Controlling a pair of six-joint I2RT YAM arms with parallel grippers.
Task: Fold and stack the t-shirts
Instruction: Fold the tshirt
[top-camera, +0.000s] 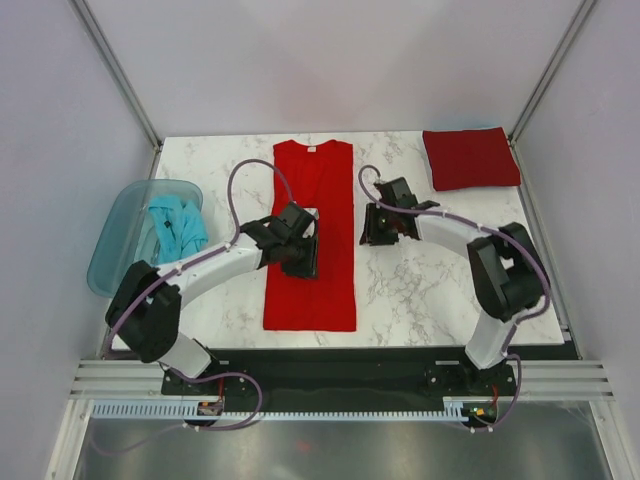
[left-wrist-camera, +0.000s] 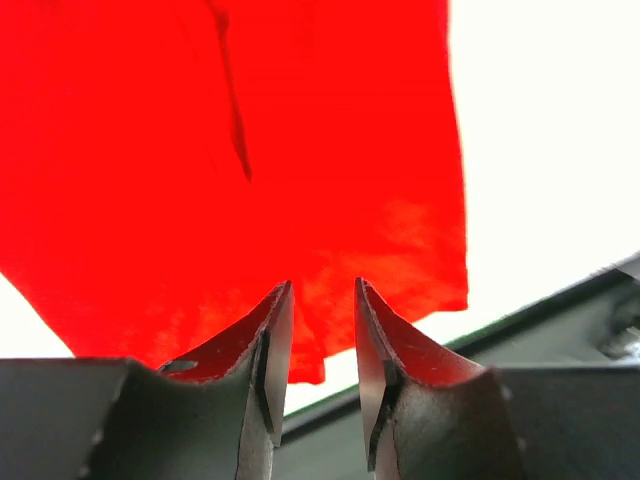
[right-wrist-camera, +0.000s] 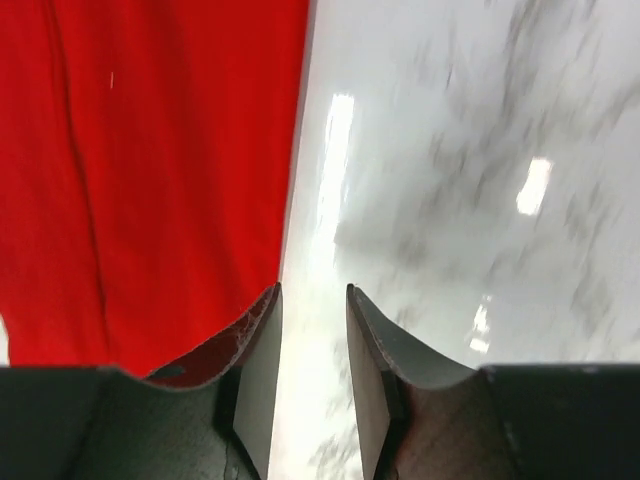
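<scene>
The red shirt (top-camera: 330, 190) lies lengthwise mid-bench. Over it the left pincer (left-wrist-camera: 320, 300), and beside its right edge the right pincer (right-wrist-camera: 313, 300), both stand slightly apart, empty. You should grip both near hem corners evenly before folding.

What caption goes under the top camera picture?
Left fingers and right fingers at a long bright red t-shirt on the white marble table; folded dark red t-shirt behind.
</scene>
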